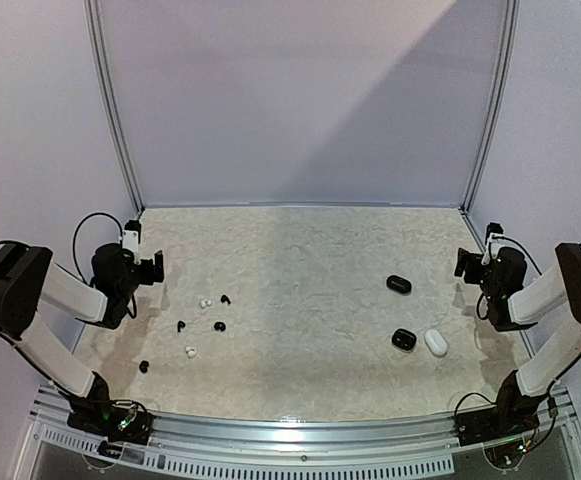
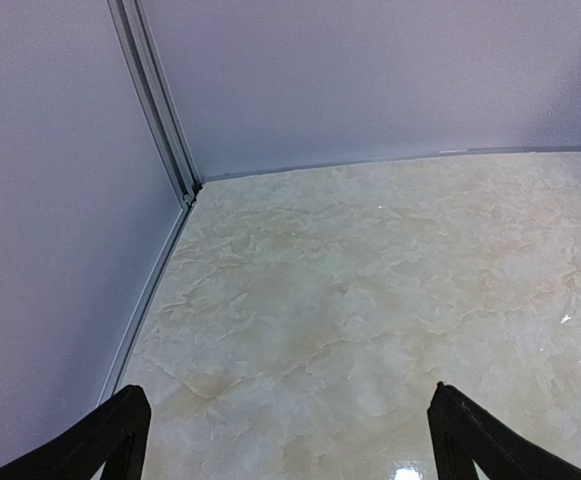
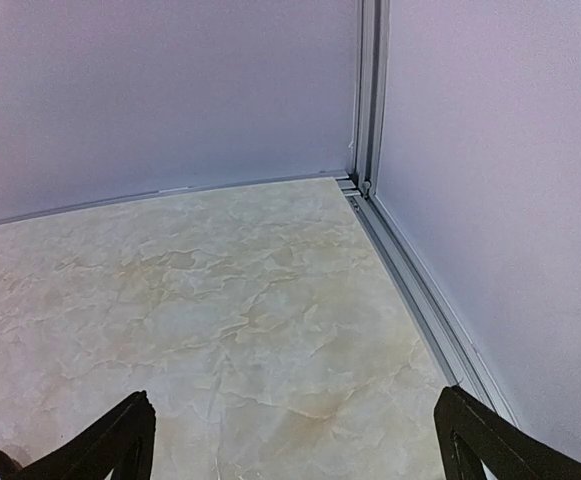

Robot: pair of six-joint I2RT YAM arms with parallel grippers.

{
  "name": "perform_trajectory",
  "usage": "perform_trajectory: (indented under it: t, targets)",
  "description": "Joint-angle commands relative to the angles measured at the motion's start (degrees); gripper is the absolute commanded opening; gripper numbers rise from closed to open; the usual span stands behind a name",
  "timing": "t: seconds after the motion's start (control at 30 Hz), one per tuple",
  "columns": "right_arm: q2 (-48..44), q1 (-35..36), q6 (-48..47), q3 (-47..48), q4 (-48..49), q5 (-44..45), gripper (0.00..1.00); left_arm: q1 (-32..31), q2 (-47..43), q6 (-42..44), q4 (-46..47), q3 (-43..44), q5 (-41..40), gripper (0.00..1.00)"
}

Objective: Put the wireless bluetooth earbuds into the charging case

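The wireless bluetooth earbuds are held by neither arm; the six counted, four black and two white, lie loose on the table. Left gripper: jaws spread wide, nothing between the fingers, only bare marbled surface ahead in its wrist view. Right gripper: likewise spread wide and empty; a dark rounded edge at the lower left corner of its wrist view cannot be identified. Landmark taken: the white charging case, on the right of the table toward the arm bases. The right gripper hangs beyond and to the right of it, at the table edge. A black case lies just beside the landmark's left side; whether the two touch, and whether any lid is open, cannot be told. A second black case lies apart, beyond the landmark toward the back wall. The earbuds are scattered far to the landmark's left, well apart from it and from each other, with the left gripper farther left again. Handling, as judged: each bud is very light, rigid, glossy and rounded, so liable to slip or flick out of a pinch. Best taken across the broadest part of the body, fingers low to the table, closing gently. Markings: no brand, label or writing is legible on buds, cases or arms.
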Motion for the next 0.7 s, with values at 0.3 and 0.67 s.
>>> perform_trajectory:
  t: [0.3,0.67]
  targets:
    - [-18.2,1.0,0.4,19.0,-48.7,-5.0,0.99,0.3,-6.4,-0.5,-5.0,0.8,-1.1,0.99]
    - [-23.0,26.7,-18.4,24.6,-79.6,-8.6,0.99,-0.2,-15.0,1.4,-56.1,32.0,35.4,0.99]
